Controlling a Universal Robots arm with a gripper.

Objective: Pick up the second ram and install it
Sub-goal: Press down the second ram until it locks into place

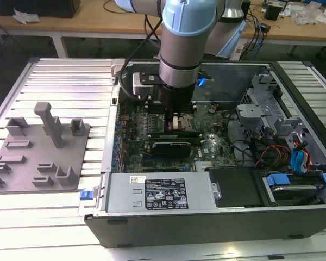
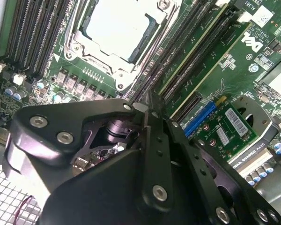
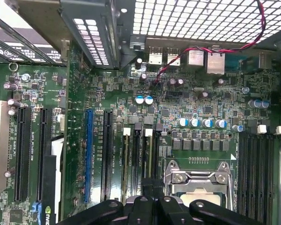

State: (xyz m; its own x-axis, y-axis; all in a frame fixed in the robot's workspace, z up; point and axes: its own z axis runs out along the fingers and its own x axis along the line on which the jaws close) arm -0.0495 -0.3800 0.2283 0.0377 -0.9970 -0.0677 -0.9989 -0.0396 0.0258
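The pincer is being held clenched over the memory slots. In the exterior view, the second ram is being shown just beside it at 6 o'clock, with its long axis running 9-to-3.

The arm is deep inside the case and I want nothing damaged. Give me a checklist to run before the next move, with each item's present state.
1. The hand is at the memory slots beside the CPU socket: ok, in the second wrist view.
2. The second ram is seated in its slot: cannot tell; the hand covers that spot.
3. The red cable lies apart from the hand: ok, in the first wrist view.
4. The arm is clear of the walls of the computer case: ok, in the exterior view.
5. The graphics card is untouched by the hand: ok, in the exterior view.
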